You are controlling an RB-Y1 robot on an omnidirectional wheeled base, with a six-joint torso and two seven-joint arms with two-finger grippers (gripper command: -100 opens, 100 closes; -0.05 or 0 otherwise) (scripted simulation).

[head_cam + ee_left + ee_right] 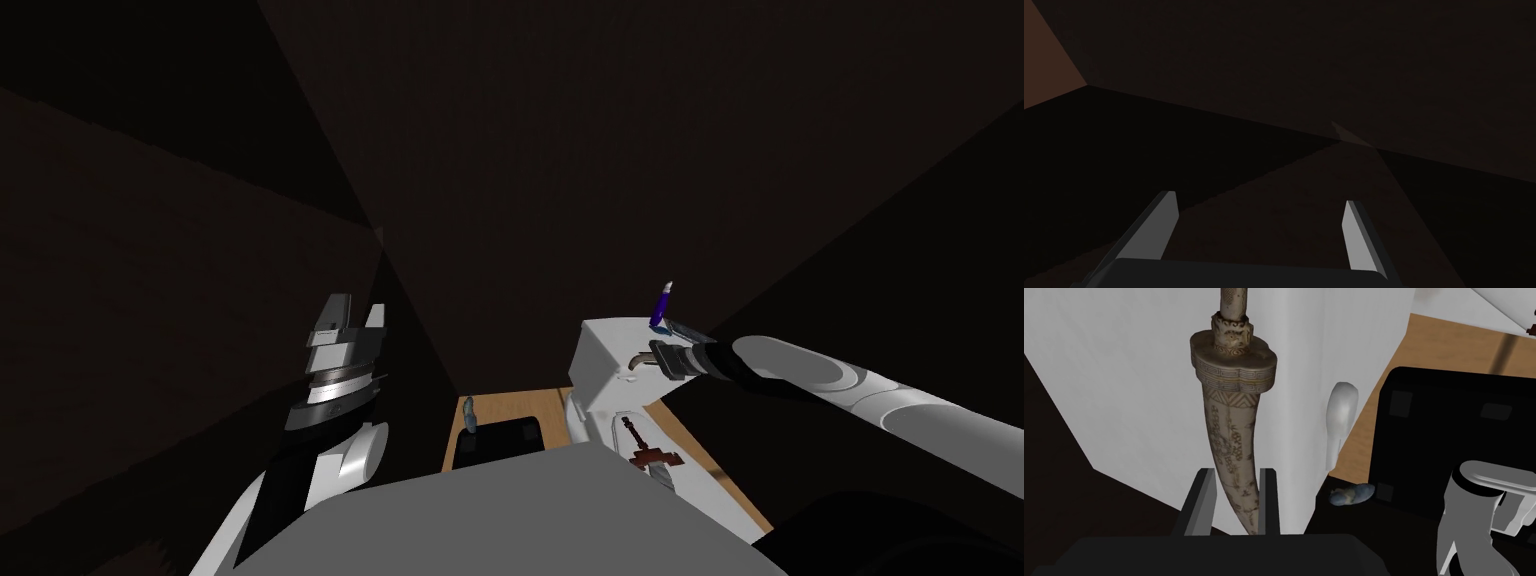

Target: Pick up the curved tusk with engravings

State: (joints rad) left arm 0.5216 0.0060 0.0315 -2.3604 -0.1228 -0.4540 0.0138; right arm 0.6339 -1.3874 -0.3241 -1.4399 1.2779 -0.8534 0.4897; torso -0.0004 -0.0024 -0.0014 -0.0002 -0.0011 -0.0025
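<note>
Head view, right pincer (648,360): reaches to the white box (605,370) standing on the wooden tabletop (510,400).
Head view, left pincer (347,320): raised, well apart from the box.
Left wrist view, fingers (1356,235): spread wide, nothing between them.
Right wrist view, tusk (1234,433): engraved, lying against the box's white face; the right pincer is clamped on its narrow tip.
Step in hand: likely the lift. Draw straight off the face. The tapered tip may slip, and the collared end may swing.
Container, white box: closed faces, contents cannot be told.

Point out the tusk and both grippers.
tusk (1229,433), right wrist view, carved shaft.
right gripper (1236,471), right wrist view, between its fingertips.
left gripper (1259,197), left wrist view, between its fingertips.
</note>
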